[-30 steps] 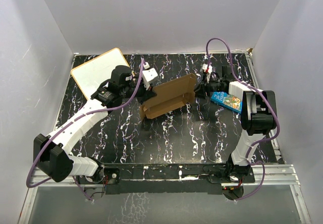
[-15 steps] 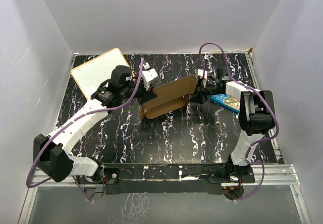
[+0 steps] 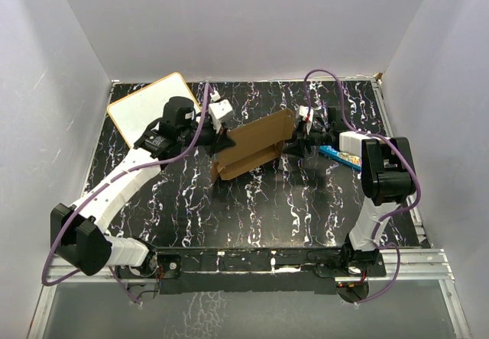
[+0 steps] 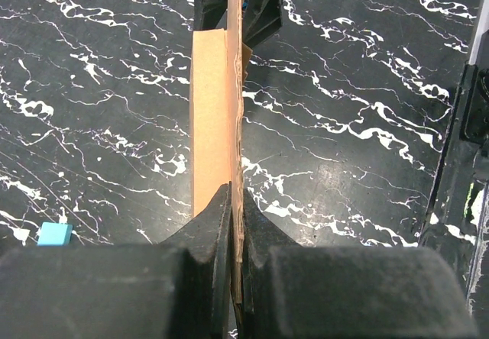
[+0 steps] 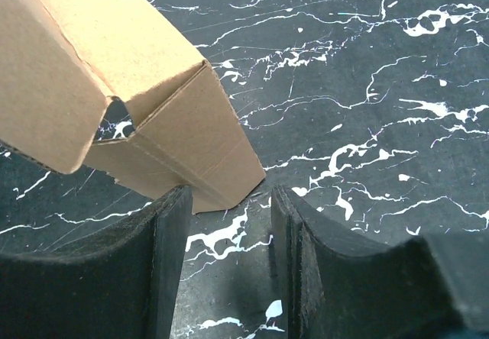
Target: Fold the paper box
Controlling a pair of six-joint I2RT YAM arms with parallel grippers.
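The box [image 3: 256, 145] is pinched edgewise by the left gripper [image 4: 237, 201]; the right gripper [image 5: 229, 198] is held spread at its corner.

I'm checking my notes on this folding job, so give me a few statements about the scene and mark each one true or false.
1. The left tool is clamped on the edge of the cardboard box. True.
2. The right tool is shut on the cardboard box. False: its jaws stand open, with a corner of the box near them.
3. The blue box lies on the right side of the table. True.
4. The white board lies at the near right corner. False: it is at the far left.
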